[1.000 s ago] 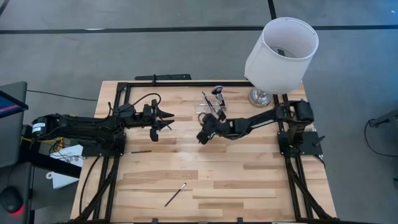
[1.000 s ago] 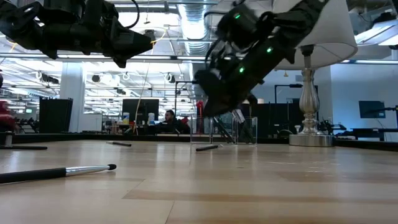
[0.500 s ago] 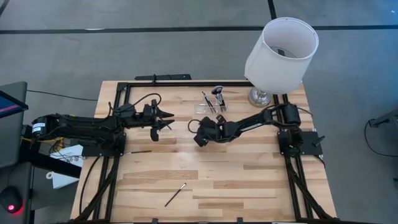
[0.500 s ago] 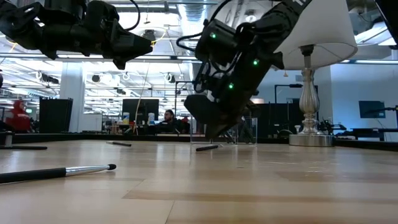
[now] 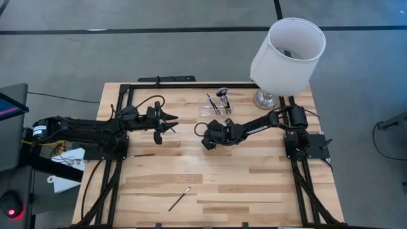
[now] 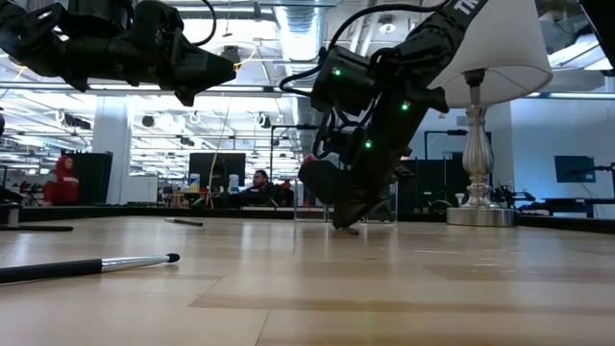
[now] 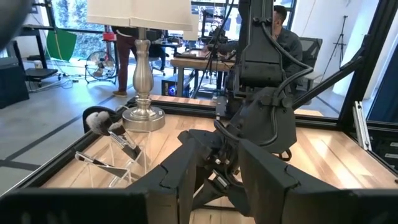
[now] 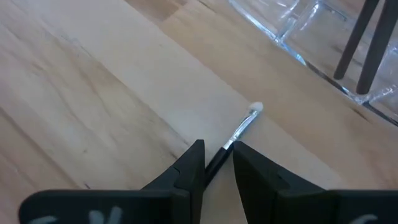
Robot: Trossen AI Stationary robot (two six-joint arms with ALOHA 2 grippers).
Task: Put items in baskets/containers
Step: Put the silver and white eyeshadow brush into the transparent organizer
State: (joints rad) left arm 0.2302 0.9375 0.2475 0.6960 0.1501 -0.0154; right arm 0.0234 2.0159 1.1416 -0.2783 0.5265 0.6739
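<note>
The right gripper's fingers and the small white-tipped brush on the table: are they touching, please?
Cannot tell. In the right wrist view the brush lies between the right gripper's fingers, but contact isn't plain; the low view hides it.

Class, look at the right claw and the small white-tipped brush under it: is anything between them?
Nothing visible is. The right claw is down at the table with its fingers either side of the white-tipped brush, just short of the clear organizer.
</note>
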